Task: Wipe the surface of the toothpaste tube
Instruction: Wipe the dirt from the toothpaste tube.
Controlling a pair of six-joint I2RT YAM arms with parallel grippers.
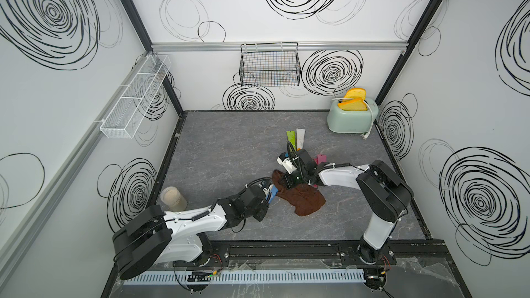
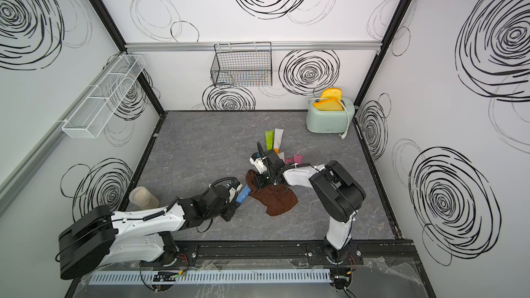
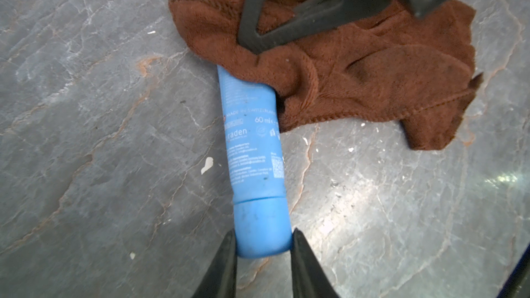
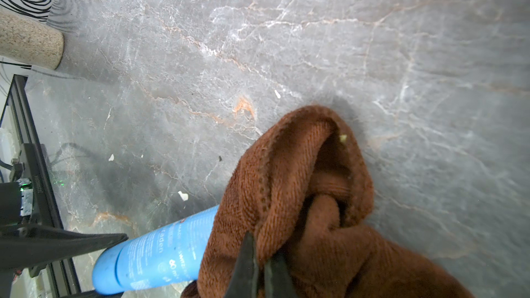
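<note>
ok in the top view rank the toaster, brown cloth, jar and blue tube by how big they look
1. toaster and brown cloth: about alike, and the cloth is partly hidden, so unranked
2. jar
3. blue tube: only a short stretch shows, so its full size is unsure

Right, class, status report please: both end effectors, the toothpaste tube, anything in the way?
Left end effector shut on cap of blue toothpaste tube. Right end effector shut on brown cloth, draped over tube's far end. Green tube lies apart.
</note>
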